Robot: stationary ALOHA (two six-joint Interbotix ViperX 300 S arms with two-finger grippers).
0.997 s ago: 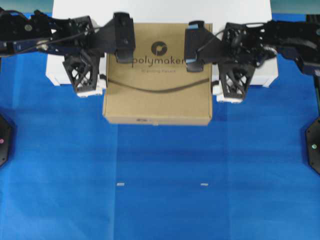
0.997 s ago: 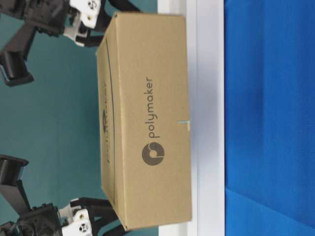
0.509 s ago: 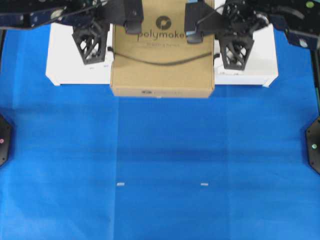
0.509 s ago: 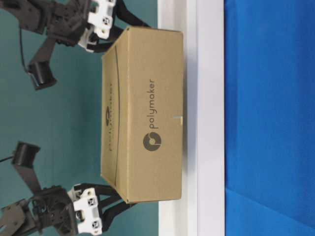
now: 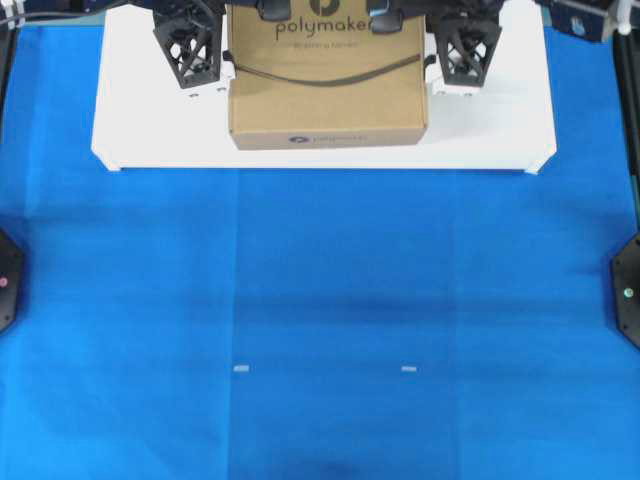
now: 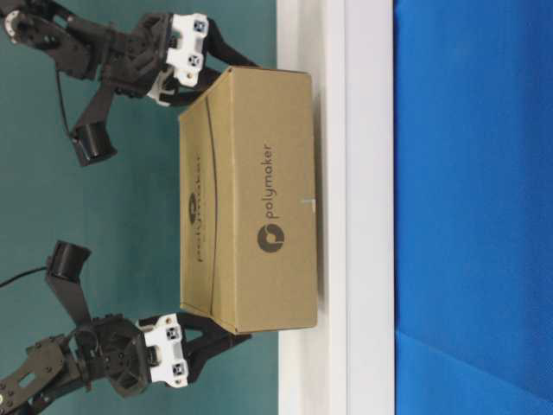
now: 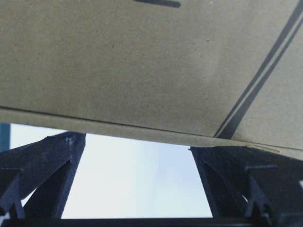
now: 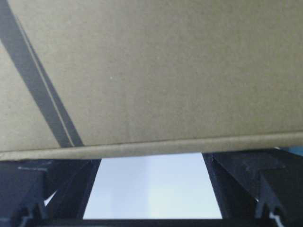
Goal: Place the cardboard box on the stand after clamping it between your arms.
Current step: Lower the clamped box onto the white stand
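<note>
Now cardboard box point(image 5: 328, 95) over stand point(image 5: 500, 120), between left tool point(image 5: 190, 50), right tool point(image 5: 462, 50)

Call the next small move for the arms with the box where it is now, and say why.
Probably lower the cardboard box straight down a little. In the overhead view it sits over the stand, with the left gripper and right gripper pressed against its sides. The table-level view seems to show a thin shadowed gap between the box and the stand, so releasing now could drop it.
</note>
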